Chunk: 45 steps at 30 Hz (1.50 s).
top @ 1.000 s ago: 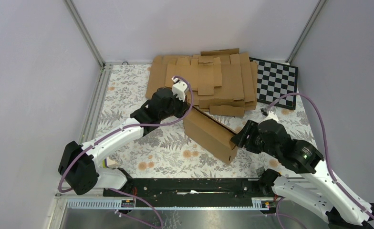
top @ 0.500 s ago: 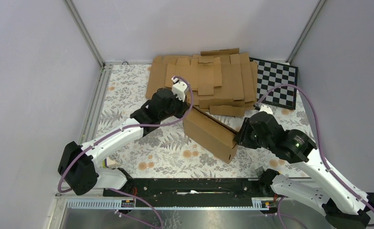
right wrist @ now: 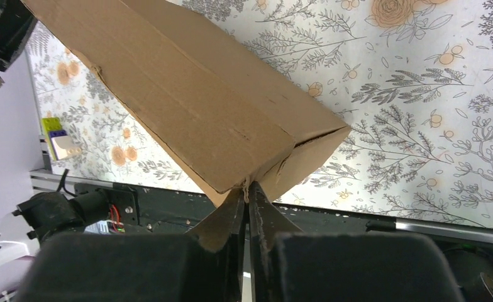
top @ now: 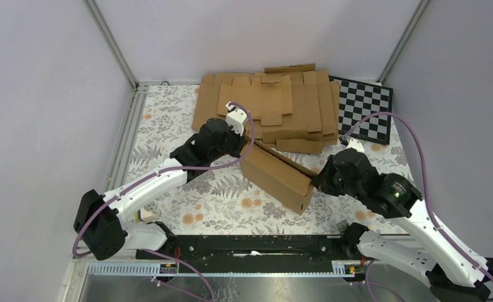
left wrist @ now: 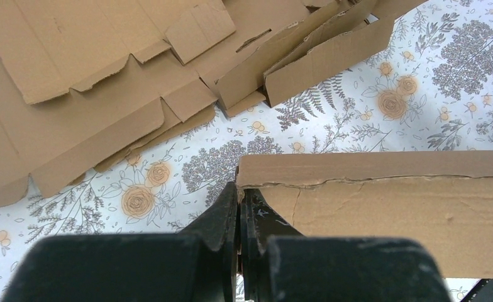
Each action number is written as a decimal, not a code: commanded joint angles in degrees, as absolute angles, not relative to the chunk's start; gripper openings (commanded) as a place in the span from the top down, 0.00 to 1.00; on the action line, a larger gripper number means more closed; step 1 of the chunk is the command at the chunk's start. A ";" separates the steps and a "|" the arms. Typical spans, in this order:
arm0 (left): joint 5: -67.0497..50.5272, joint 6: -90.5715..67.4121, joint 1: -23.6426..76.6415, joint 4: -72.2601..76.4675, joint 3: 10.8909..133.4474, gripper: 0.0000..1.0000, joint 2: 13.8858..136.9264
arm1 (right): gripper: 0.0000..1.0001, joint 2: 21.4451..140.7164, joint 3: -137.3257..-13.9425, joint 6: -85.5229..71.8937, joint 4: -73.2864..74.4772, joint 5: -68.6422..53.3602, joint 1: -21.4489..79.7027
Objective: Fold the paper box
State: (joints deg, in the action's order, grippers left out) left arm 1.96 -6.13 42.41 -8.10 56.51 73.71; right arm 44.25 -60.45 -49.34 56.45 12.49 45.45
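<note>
Top external view: the paper box (top: 276, 178) sits slantwise on the counter (top: 219, 195) between my arms. My left hand (left wrist: 238, 190) and right hand (right wrist: 248, 192) each pinch a thin end edge. I judge it light, stiff and crushable, best held at the edges.

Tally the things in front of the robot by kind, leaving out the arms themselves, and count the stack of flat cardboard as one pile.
Partly folded paper box: 1
Pile of flat cardboard blanks: 1
Checkerboard: 1
Small yellow, blue and white item: 1
Total: at least 4
</note>
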 commanded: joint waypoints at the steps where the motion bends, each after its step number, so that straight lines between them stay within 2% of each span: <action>1: 3.58 -4.39 43.41 -5.67 55.05 1.00 70.07 | 0.91 42.05 -60.47 -54.62 51.49 13.84 45.79; 14: 5.96 -3.16 44.62 -2.44 51.23 0.99 66.60 | 0.82 37.71 -53.76 -62.00 47.60 11.38 45.81; 28: 5.66 -3.43 44.82 -3.09 52.17 0.99 68.90 | 0.58 40.09 -52.65 -55.88 49.38 8.41 45.80; 35: 5.89 -3.36 44.99 -3.03 52.12 0.99 68.64 | 0.60 40.85 -53.13 -55.82 49.21 8.97 45.75; 41: 6.06 -3.18 45.16 -2.83 51.79 0.99 68.43 | 0.70 39.53 -56.06 -58.82 49.11 11.42 45.79; 45: 6.45 -2.82 45.42 -2.64 51.31 0.99 68.06 | 0.75 34.81 -51.34 -64.68 44.88 10.98 45.83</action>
